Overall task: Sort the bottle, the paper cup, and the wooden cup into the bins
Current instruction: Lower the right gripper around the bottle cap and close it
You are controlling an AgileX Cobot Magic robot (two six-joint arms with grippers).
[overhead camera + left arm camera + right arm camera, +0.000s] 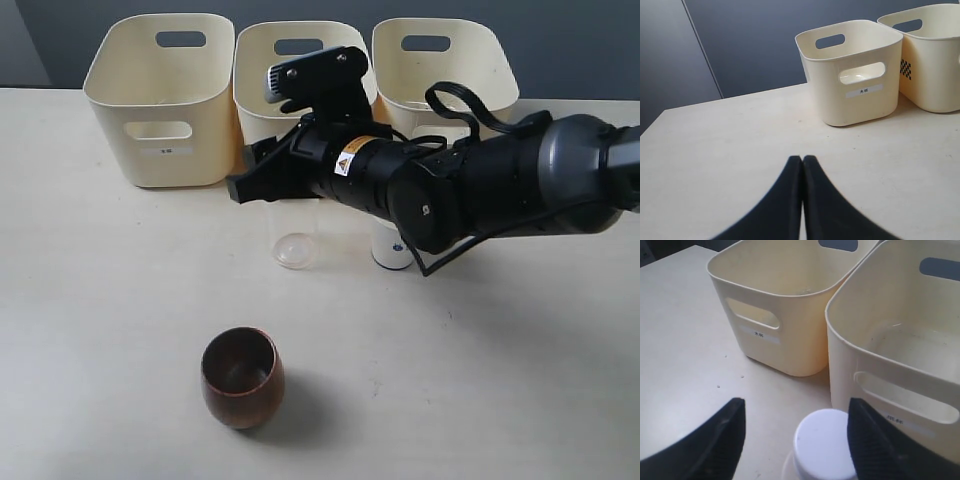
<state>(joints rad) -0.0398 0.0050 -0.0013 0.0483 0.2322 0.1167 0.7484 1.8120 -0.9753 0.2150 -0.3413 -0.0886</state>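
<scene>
Three bins (160,100) stand in a row along the far edge of the bench (100,300), closing that side. The right arm (450,180) reaches across the middle, over the bottle (295,240) and paper cup (390,250), blocking access from above. Right fingers (725,440) stand apart either side of the bottle cap (822,445). The wooden cup (242,377) stands alone on the near bench, open all round.

Cream bins (160,100) in a row, one flashing a black-and-white checker patch (left wrist view). Dark brown wooden cup (241,377), white paper cup (390,248) with a blue mark, clear bottle (296,240), white cap (824,444). Black arm (450,180), yellow sticker.
</scene>
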